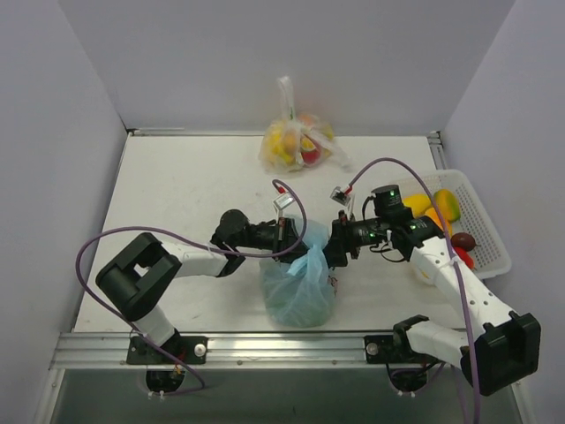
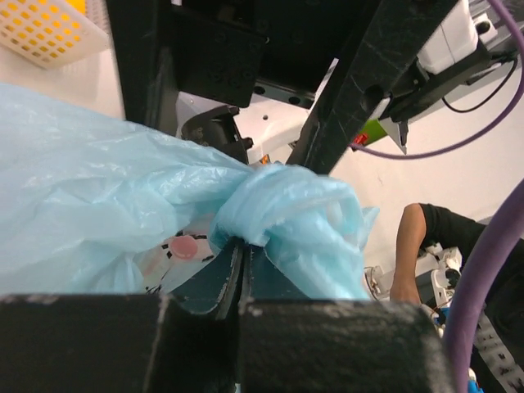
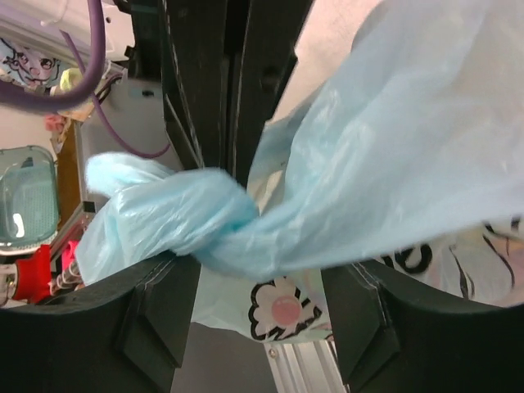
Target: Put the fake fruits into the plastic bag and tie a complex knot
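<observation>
The light-blue plastic bag (image 1: 298, 287) stands near the table's front edge between both arms, its top twisted into a loose knot (image 1: 311, 262). My left gripper (image 1: 287, 237) is shut on a fold of the bag just beside the knot (image 2: 286, 213), its jaws pressed together on the plastic (image 2: 243, 246). My right gripper (image 1: 336, 248) is open, its fingers (image 3: 155, 315) standing wide either side of the twisted blue plastic (image 3: 205, 221), not pinching it. Any fake fruits inside the bag are hidden. Loose fake fruits (image 1: 446, 205) lie in the basket at right.
A white mesh basket (image 1: 487, 240) sits at the right edge; its corner also shows in the left wrist view (image 2: 49, 29). A clear bag of fruits (image 1: 296, 146) with a white twisted neck stands at the back wall. Purple cables loop over both arms.
</observation>
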### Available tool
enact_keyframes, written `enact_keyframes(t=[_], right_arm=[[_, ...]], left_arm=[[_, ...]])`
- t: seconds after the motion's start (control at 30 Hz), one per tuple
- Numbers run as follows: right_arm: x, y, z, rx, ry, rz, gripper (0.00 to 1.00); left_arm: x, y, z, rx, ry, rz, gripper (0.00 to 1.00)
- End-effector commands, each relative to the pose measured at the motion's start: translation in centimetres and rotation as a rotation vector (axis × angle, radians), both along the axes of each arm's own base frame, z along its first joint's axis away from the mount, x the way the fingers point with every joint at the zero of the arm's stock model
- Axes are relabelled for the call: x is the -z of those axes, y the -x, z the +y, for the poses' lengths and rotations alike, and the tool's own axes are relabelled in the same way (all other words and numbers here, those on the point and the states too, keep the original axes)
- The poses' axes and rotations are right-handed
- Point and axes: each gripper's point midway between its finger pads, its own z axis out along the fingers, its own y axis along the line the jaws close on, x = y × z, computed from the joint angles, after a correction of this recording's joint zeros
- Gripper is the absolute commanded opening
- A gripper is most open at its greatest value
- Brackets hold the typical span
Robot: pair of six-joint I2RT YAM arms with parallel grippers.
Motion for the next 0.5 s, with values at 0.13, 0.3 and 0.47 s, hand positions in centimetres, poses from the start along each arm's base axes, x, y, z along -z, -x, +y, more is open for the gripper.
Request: enact_keyframes(t=[0.13,0.3,0.47], right_arm=[[-0.9,-0.2,3.6,-0.038,-0.046,-0.013,0.57],[-0.5,-1.2,4.4,0.012,-0.065,0.003,0.56],[-0.7,-2.2,5.3,0.066,-0.098,0.026,0.60]], left_arm=[[-0.5,0.4,-1.8,0.021,0.060,-0.060,0.00],[0.1,-0.5,-2.7,-0.006,0.086,-0.044,0.00],[1.4,-0.3,-3.4,-0.026,0.066,-0.064,0.00]])
